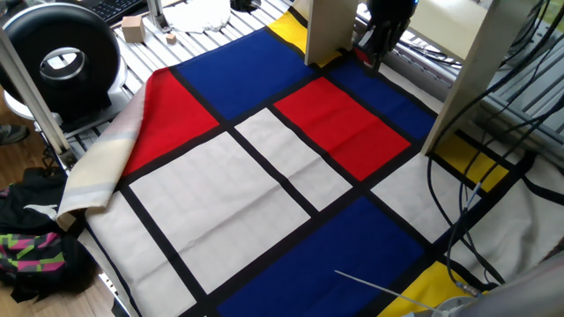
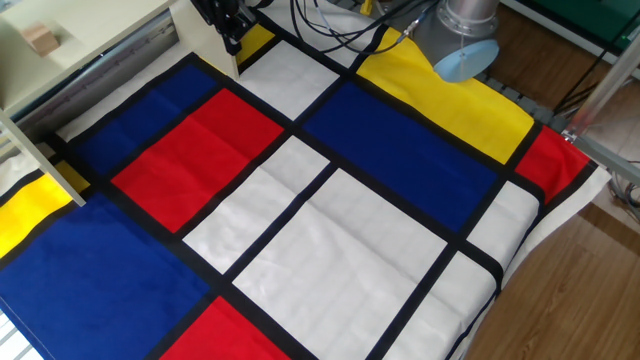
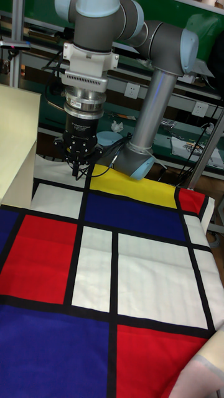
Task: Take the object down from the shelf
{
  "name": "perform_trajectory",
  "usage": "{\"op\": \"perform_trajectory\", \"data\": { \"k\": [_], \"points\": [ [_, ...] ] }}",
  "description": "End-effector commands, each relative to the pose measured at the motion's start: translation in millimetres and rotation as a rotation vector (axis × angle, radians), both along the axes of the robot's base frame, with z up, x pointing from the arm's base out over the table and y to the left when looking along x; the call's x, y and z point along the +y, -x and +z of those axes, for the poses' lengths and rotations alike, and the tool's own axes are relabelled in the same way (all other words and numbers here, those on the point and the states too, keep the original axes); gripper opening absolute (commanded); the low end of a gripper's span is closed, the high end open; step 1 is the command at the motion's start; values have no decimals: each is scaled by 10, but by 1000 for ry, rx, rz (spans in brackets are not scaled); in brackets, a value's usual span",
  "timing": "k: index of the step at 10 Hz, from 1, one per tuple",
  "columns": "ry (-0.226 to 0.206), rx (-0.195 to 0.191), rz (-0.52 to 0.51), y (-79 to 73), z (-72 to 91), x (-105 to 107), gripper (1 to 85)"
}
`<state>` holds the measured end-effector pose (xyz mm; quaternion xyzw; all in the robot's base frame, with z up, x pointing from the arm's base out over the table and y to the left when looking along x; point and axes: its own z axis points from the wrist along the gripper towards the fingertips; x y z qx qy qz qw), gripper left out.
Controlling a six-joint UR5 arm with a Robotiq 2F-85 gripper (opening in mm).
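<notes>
The object (image 2: 40,38), a tiny tan block, sits on the top board of the pale cream shelf (image 2: 110,30) at the far left of the other fixed view. My gripper (image 2: 232,42) hangs well to the right of it, just past the shelf's end board, fingers pointing down over the cloth. In one fixed view the gripper (image 1: 374,58) is between the shelf's two uprights (image 1: 330,31), and the object is out of frame. In the tall fixed view the gripper (image 3: 81,171) has its fingertips drawn together with nothing between them, beside the shelf (image 3: 15,146).
A cloth (image 2: 330,230) of red, blue, white and yellow panels with black bands covers the table. A larger pale wooden cube (image 1: 133,29) and a black round device (image 1: 62,57) stand at the far left. Cables (image 2: 330,25) trail behind the arm.
</notes>
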<state>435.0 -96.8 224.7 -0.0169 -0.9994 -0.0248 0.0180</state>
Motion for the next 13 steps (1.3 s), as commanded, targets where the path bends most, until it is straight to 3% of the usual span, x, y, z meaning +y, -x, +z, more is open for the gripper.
{"op": "perform_trajectory", "data": {
  "k": [1, 3, 8, 10, 12, 13],
  "points": [
    [-20, -34, 3, -86, 14, 50, 10],
    [8, -2, -20, -7, 11, -22, 10],
    [-48, -93, -54, -251, 25, 121, 10],
    [-64, -70, -11, -182, 26, 165, 10],
    [-69, -72, 39, -177, 27, 177, 37],
    [-71, -59, 66, -255, 20, 55, 53]
  ]
}}
